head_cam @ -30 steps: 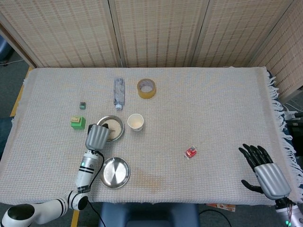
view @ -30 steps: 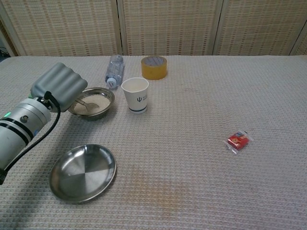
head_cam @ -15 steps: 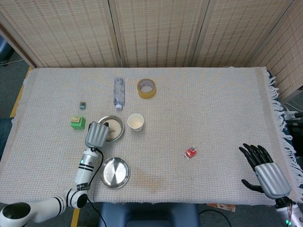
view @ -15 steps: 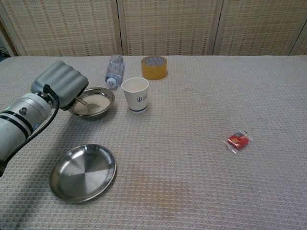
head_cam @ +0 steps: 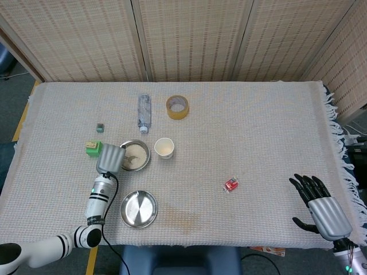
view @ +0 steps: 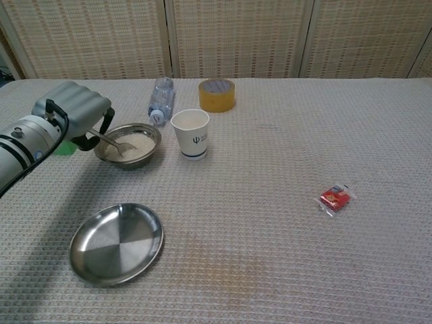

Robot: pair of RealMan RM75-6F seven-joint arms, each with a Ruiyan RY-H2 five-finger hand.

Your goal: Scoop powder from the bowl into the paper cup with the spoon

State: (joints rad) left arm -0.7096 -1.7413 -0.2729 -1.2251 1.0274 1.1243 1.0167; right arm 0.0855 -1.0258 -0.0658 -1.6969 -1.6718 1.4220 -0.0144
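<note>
Presently left robot hand (view: pixel 71 118) pinches metal spoon (view: pixel 113 142), tip in pale powder inside small steel bowl (view: pixel 128 144) on woven surface (view: pixel 270 169). One white paper cup (view: pixel 190 133) just beside bowl, contents unclear. One empty steel plate (view: pixel 117 242) nearer. Right robot hand (head_cam: pixel 320 207) spread, empty.

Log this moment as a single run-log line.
left hand: holds spoon in bowl | right hand: open, idle | paper cup: upright

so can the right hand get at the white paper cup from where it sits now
Probably not without a long reach. The right hand lies open at the table's near right corner, while the white paper cup stands far across the cloth, beside the powder bowl. Only a small red packet lies between.
</note>
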